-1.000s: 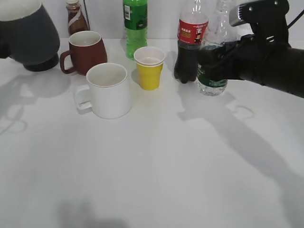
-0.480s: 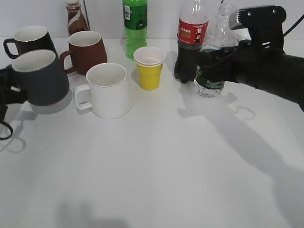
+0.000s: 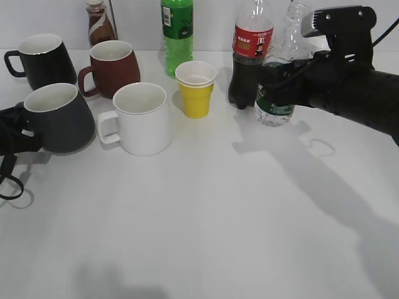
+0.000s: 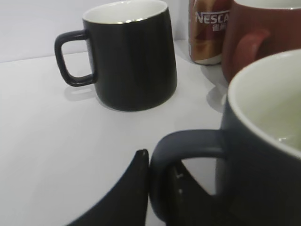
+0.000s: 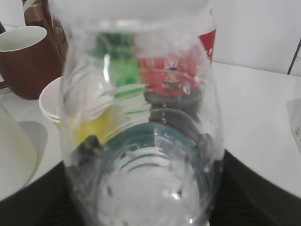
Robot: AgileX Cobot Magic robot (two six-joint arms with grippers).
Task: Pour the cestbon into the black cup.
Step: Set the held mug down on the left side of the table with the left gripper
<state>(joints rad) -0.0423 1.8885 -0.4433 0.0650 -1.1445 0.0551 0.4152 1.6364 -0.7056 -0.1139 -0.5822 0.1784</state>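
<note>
The black cup (image 3: 59, 118) is a charcoal mug with a white inside, at the left by the table. My left gripper (image 3: 22, 132) is shut on its loop handle. In the left wrist view the handle (image 4: 188, 146) sits between my fingers (image 4: 127, 197), with the left gripper (image 4: 157, 172) closed round it and the cup body (image 4: 263, 155) at the right. The cestbon (image 3: 276, 93), clear with a dark green band and no cap, stands upright just right of the cola bottle (image 3: 249, 56). My right gripper (image 3: 280, 84) is shut round it. The cestbon fills the right wrist view (image 5: 141, 141).
A jet-black mug (image 3: 43, 59), a maroon mug (image 3: 112, 67), a white mug (image 3: 140, 118) and a yellow paper cup (image 3: 196, 89) stand between the two grippers. A green soda bottle (image 3: 177, 31) and a Nescafe bottle (image 3: 100, 22) stand at the back.
My left gripper has carried the charcoal cup almost straight down to beside the white mug. The right gripper and the cestbon have barely moved.
</note>
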